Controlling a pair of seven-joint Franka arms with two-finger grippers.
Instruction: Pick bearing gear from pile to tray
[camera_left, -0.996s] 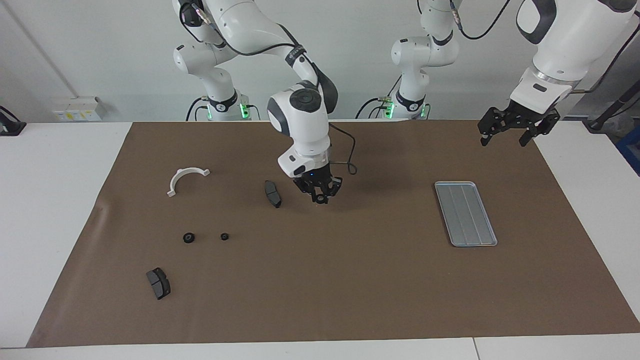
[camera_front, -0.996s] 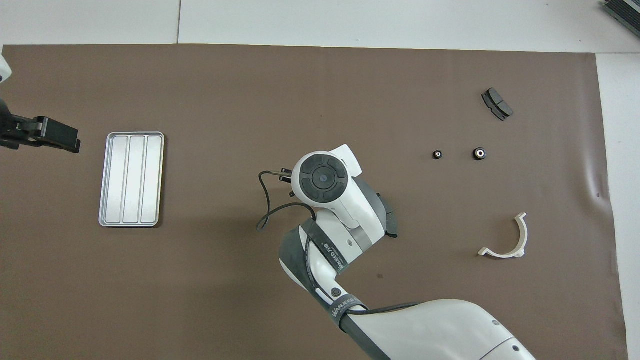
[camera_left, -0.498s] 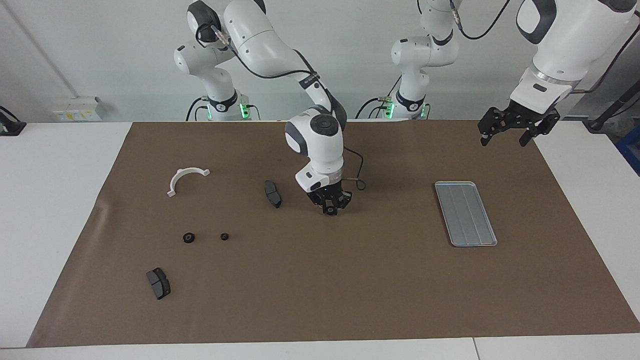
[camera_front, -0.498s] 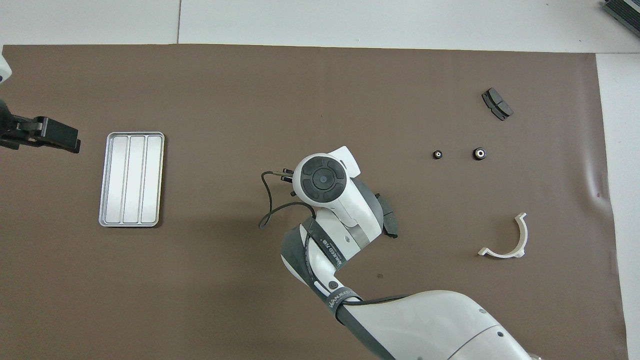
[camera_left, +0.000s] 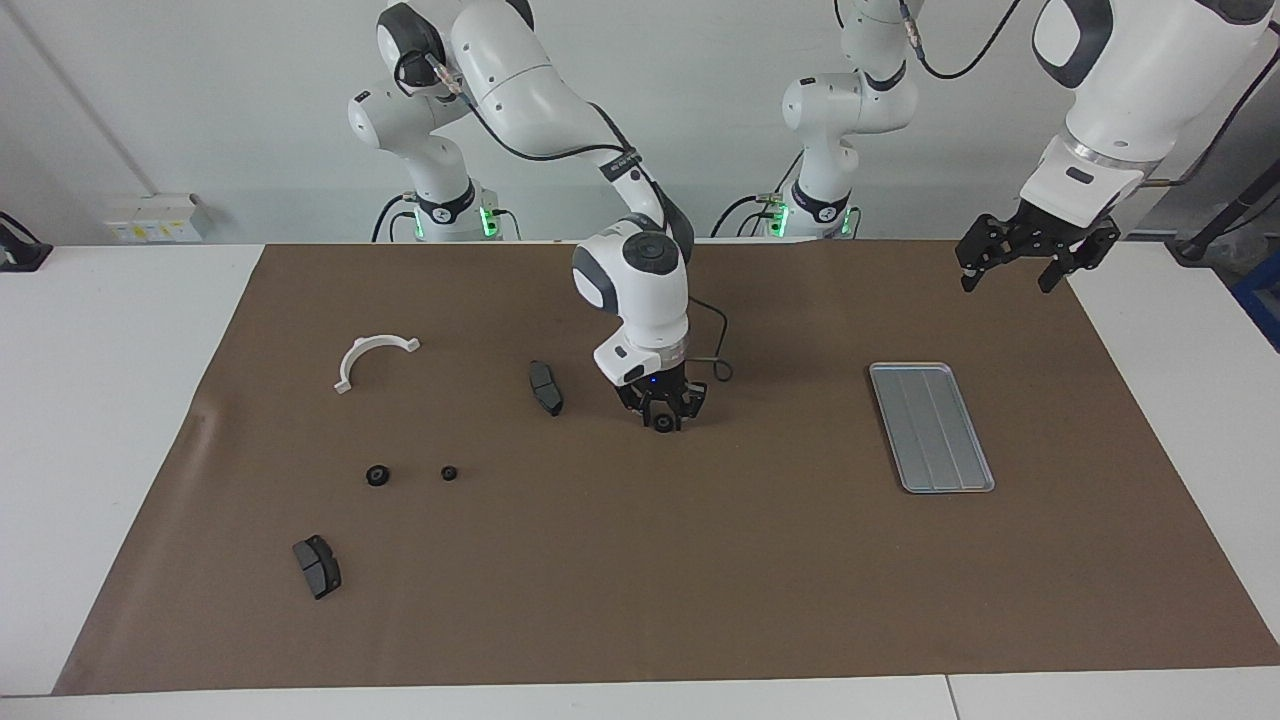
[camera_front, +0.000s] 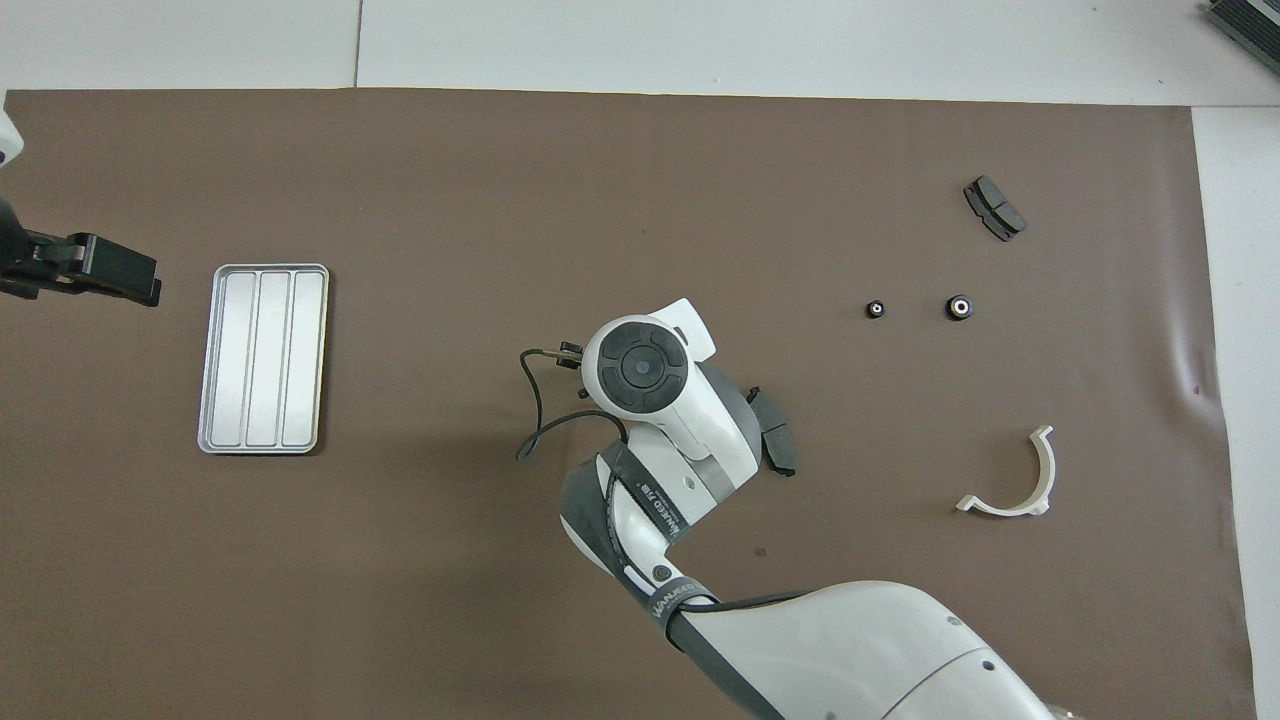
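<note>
The right tool (camera_left: 663, 424) is at centre frame in the facing view, low over the brown mat (camera_left: 640, 560). A small dark ring (camera_left: 663, 425) sits at its tips; whether the tips pinch it or stand spread cannot be told. The left tool (camera_left: 1020, 262), at upper right of that view, waits with fingers spread, above the mat's corner. The tray (camera_left: 931, 427) lies right of centre, with nothing in it. Two more bearing gears (camera_left: 377, 476) rest at lower left of the frame, among two brake pads (camera_left: 545, 387) and a white arc (camera_left: 372, 357). Each gear is judged light, rigid and prone to rolling; the recommended hold is across the outer rim.
</note>
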